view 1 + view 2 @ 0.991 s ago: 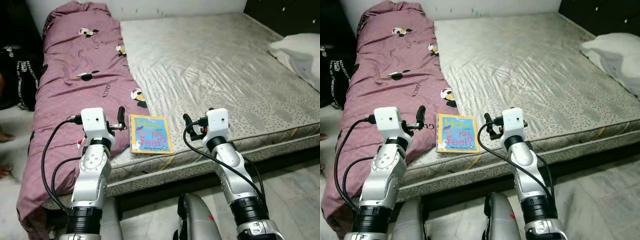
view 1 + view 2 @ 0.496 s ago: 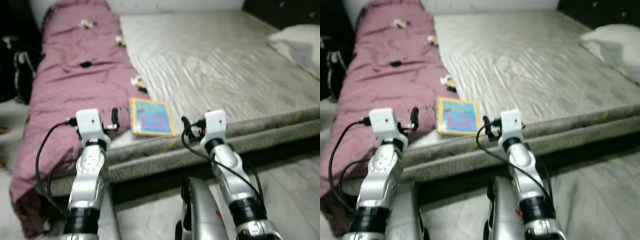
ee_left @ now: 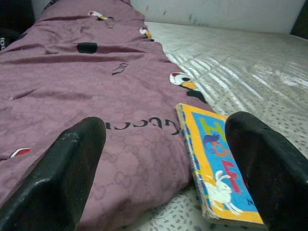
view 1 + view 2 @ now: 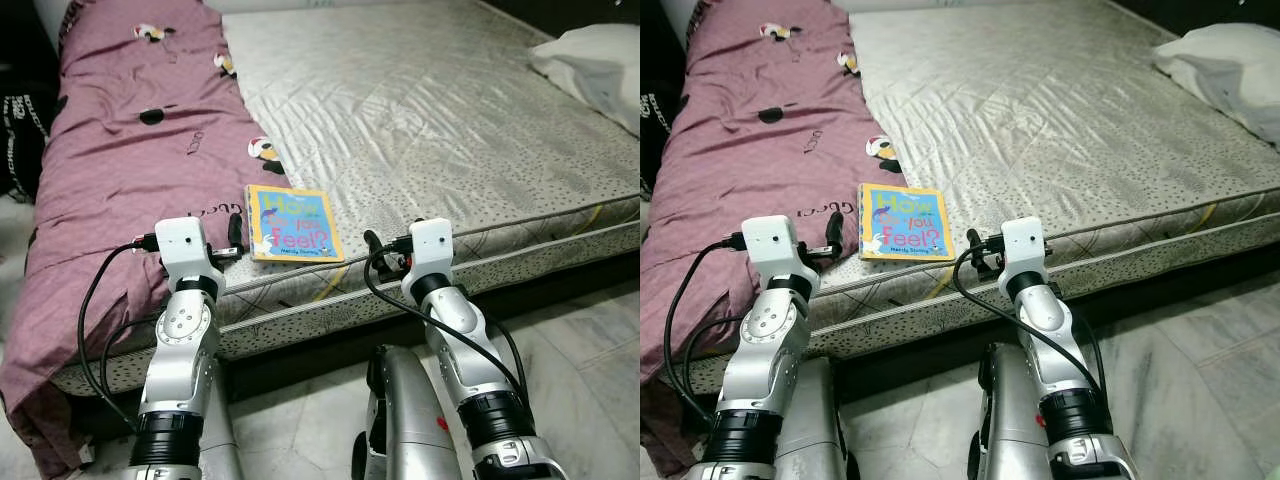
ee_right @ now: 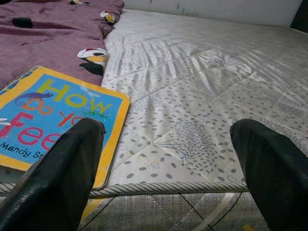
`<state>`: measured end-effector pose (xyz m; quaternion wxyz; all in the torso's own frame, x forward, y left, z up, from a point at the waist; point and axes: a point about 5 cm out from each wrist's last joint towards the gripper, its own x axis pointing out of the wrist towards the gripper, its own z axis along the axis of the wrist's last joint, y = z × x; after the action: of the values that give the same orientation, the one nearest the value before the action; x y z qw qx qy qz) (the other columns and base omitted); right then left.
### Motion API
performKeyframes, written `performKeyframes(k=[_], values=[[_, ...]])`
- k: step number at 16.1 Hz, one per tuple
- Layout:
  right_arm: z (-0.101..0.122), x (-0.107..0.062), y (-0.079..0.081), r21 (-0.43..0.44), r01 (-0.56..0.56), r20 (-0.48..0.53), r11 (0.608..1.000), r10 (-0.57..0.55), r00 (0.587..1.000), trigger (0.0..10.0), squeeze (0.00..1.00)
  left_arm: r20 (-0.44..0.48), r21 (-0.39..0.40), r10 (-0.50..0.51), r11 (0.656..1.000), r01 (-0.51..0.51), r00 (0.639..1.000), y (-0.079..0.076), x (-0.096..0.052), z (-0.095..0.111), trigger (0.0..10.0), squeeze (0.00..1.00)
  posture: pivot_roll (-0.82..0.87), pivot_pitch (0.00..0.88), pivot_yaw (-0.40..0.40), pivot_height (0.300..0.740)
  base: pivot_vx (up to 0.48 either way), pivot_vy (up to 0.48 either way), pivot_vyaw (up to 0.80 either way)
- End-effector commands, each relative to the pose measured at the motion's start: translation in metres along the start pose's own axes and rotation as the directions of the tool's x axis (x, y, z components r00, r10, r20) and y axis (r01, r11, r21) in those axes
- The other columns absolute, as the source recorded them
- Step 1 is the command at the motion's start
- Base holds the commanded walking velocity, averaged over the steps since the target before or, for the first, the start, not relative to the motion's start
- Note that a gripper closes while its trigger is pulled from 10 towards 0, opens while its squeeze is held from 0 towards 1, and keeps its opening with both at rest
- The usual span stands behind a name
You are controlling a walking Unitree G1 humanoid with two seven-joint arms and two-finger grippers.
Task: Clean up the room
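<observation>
— Along the left of the bed (image 4: 480,130), what do you see?

— I see the purple blanket (image 4: 130,150) bunched lengthwise, its edge touching the book (image 4: 293,224) at the mattress's near edge. My left hand (image 4: 233,232) hovers just beside the book, fingers spread wide, holding nothing.

— And further right?

— My right hand (image 4: 372,245) is equally agape and empty, on the book's other side. I judge both flank it to reach in for the pickup. A white pillow (image 4: 590,70) lies well apart, far right.
</observation>
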<state>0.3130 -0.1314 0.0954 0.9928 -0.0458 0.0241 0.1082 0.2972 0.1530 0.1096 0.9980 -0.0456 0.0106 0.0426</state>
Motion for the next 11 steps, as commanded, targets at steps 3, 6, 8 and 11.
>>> performKeyframes(k=[3,6,8,11], values=[[0.003,0.002,0.000,-0.004,-0.008,0.006,1.000,0.008,1.000,10.0,0.00,0.011,-0.006,-0.004,1.000,0.004,1.000,-0.001,0.000,0.003,10.0,0.00,-0.02,0.000,-0.023,0.487,0.164,0.000,0.00],[0.001,-0.003,-0.001,-0.007,-0.006,0.002,1.000,0.006,1.000,10.0,0.00,-0.010,-0.041,0.043,0.998,-0.043,0.999,0.003,-0.002,0.002,10.0,0.00,-0.02,0.000,-0.031,0.487,0.000,0.000,0.00],[0.002,-0.009,-0.004,-0.007,-0.002,0.005,1.000,0.002,1.000,10.0,0.00,-0.050,-0.054,0.052,0.997,-0.054,0.997,0.008,-0.003,-0.005,10.0,0.00,-0.03,0.000,-0.042,0.487,0.000,0.000,0.00],[0.001,-0.028,-0.018,-0.030,0.042,-0.008,0.999,-0.042,0.999,10.0,0.00,-0.159,-0.081,0.068,0.993,-0.082,0.985,0.014,0.004,-0.023,10.0,0.00,-0.09,0.036,-0.037,0.487,0.000,0.000,0.00]])
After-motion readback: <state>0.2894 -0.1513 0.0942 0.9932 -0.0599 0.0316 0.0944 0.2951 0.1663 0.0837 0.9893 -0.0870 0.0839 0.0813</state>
